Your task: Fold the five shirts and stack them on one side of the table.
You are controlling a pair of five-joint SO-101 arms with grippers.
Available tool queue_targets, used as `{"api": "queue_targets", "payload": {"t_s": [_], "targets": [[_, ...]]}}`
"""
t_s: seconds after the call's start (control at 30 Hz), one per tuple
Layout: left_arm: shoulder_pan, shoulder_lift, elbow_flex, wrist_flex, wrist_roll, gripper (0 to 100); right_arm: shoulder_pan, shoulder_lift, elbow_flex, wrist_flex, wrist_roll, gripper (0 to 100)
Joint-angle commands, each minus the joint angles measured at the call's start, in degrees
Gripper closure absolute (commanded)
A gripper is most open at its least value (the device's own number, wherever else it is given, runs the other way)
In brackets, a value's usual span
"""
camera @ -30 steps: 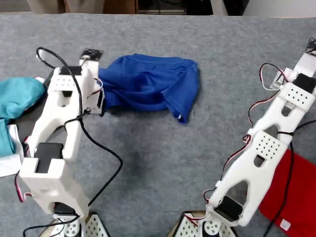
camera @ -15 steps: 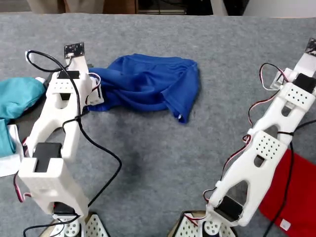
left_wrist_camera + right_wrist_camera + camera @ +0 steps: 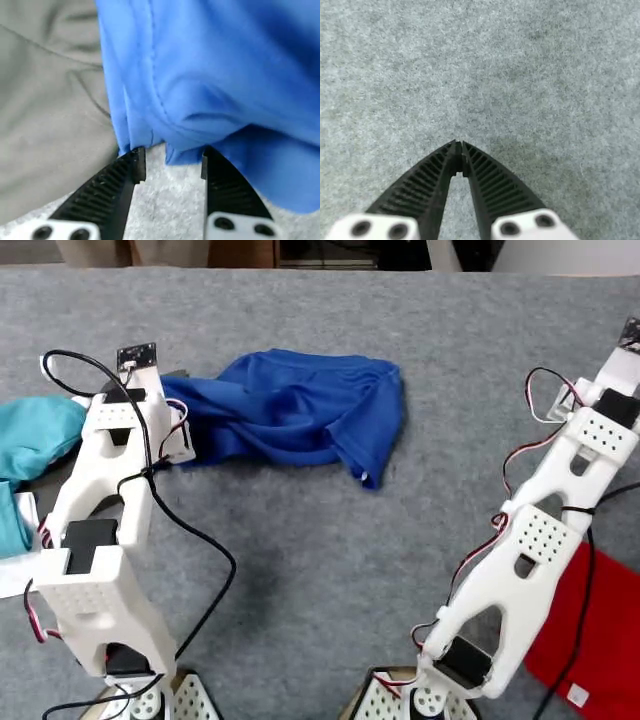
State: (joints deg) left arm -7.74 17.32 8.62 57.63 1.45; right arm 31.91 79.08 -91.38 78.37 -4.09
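A blue shirt [image 3: 300, 405] lies crumpled at the back middle of the grey table [image 3: 330, 540], with one corner drawn out to the left. My left gripper [image 3: 168, 388] sits at that corner. In the left wrist view its fingertips [image 3: 134, 162] stand apart at a bunched hem of the blue shirt [image 3: 210, 75], so the left gripper [image 3: 170, 160] is part open. My right gripper [image 3: 459, 145] is shut with nothing in it, over bare grey table at the far right.
A teal shirt [image 3: 35, 435] lies at the left edge beside the left arm, with a white piece [image 3: 15, 575] below it. A red shirt [image 3: 590, 630] lies at the front right by the right arm. Smooth grey cloth [image 3: 50, 100] lies beside the blue hem.
My left gripper has moved left and a little back. The right arm has not moved.
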Motion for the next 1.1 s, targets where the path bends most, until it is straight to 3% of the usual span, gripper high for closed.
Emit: {"api": "queue_targets", "payload": {"t_s": [0.0,0.17,0.47,0.9,1.07], "targets": [[1.2,-0.1,-0.4,-3.3,4.2,81,-0.3,-0.6,-2.8,-0.7,-0.2,99.1],[2.5,3.0,-1.1,-4.0,5.5,81,-0.3,-0.6,-2.8,-0.7,-0.2,99.1],[3.0,7.2,-7.2,1.2,5.5,92,-0.3,-0.6,-2.8,-0.7,-0.2,99.1],[3.1,7.5,-20.8,15.8,5.7,95,-0.3,-0.6,-2.8,-0.7,-0.2,99.1],[3.1,7.5,-28.4,22.6,10.1,95,-0.3,-0.6,-2.8,-0.7,-0.2,99.1]]}}
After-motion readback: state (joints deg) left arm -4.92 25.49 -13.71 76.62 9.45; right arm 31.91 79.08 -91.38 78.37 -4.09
